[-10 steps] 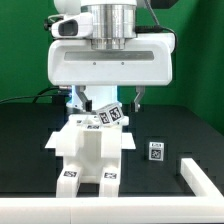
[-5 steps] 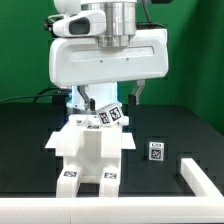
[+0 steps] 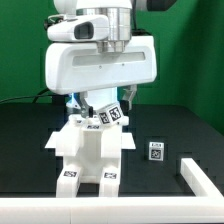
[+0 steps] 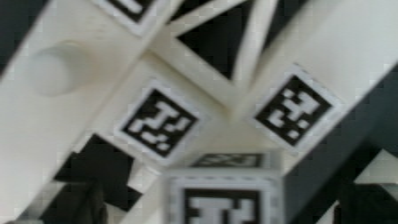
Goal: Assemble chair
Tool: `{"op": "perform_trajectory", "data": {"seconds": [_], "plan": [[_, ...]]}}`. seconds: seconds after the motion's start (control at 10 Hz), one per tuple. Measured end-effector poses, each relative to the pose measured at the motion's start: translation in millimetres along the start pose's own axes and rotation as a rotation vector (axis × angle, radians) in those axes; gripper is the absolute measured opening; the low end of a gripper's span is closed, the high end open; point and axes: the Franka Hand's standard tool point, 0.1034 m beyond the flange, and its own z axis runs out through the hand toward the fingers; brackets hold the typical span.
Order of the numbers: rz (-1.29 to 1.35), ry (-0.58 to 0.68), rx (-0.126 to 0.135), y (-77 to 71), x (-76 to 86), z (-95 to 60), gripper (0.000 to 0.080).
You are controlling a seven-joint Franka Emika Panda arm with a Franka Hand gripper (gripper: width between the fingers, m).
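Ok so the thing that matters here: the chunky white plastic chair assembly with black-and-white square tags (image 3: pixel 92 150) sits straight below the robot's two-finger hand (image 3: pixel 100 103). It's on the black counter (image 3: pixel 30 140), fairly close to the edge where the white L-shaped border rail (image 3: pixel 195 178) runs. In the exterior view it reads taller than wide, so I'd call its long axis up-and-down, with the two stubby legs pointing toward that railed edge and the tagged upper part tucked up between the fingers.

The hand is mostly open, one finger on each side of that tagged top section. It isn't gripping anything as far as I can see, though whether a pad is brushing the plastic I honestly can't tell. The wrist view is just a wall of white chair plastic (image 4: pixel 89 70) and tags right up close, so it's very near.

There's also a small white tagged piece (image 3: pixel 155 152) sitting alone on the counter, well apart on the exterior view's right.

My guess is the next move is straight down, no sideways reach.
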Motion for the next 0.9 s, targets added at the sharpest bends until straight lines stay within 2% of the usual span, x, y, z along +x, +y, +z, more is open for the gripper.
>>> {"op": "perform_trajectory", "data": {"seconds": [0.2, 0.4, 0.6, 0.9], "plan": [[0.109, -0.031, 0.013, -12.9, 1.8, 1.2, 0.0649], [0.114, -0.030, 0.012, -10.6, 0.4, 1.4, 0.0626], [0.216, -0.030, 0.012, -10.8, 0.5, 1.5, 0.0281], [0.387, -0.032, 0.010, -11.0, 0.5, 1.8, 0.0284]]}}
